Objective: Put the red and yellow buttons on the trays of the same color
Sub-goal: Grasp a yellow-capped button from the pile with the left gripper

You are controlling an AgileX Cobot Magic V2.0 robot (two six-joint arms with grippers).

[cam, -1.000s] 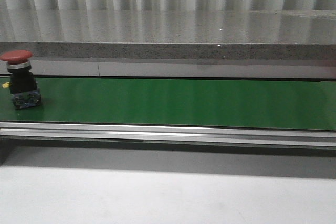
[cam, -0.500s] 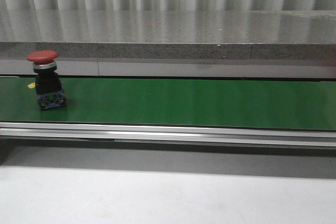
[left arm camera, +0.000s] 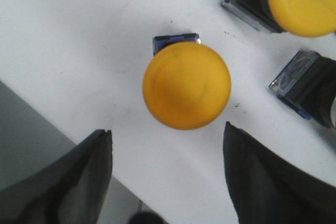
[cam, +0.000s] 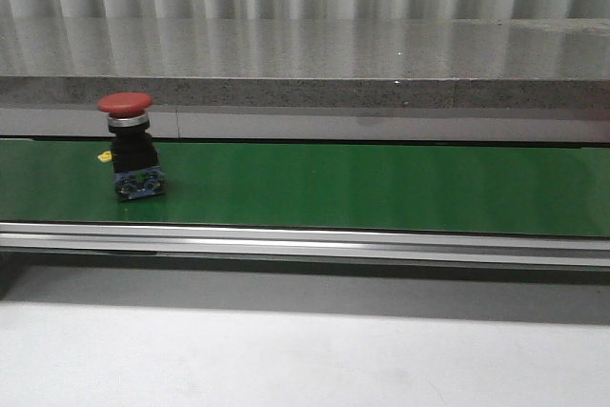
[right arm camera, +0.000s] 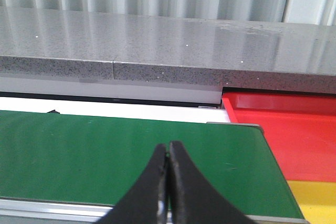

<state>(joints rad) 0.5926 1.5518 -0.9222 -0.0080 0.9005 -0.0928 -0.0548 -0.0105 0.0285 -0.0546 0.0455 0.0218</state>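
A red button [cam: 127, 105] with a black body and blue base stands upright on the green belt [cam: 362, 186] at the left of the front view. Neither gripper shows in that view. In the left wrist view a yellow button [left arm camera: 186, 85] stands on a white surface [left arm camera: 68, 40], just beyond my open left gripper [left arm camera: 167, 129], whose fingers hold nothing. A second yellow button [left arm camera: 302, 1] stands farther off. My right gripper [right arm camera: 168, 146] hangs shut and empty over the green belt [right arm camera: 105, 156]. A red tray [right arm camera: 283, 129] and a yellow tray [right arm camera: 315, 203] lie past the belt's end.
A grey stone ledge [cam: 305, 64] runs behind the belt, with a metal rail [cam: 305, 240] along its front. A third push-button's black and blue body [left arm camera: 307, 85] lies beside the yellow ones. The white surface ends at an edge near my left finger [left arm camera: 79, 177].
The red button has travelled to the right along the belt, from the far left edge to about a fifth of the way across.
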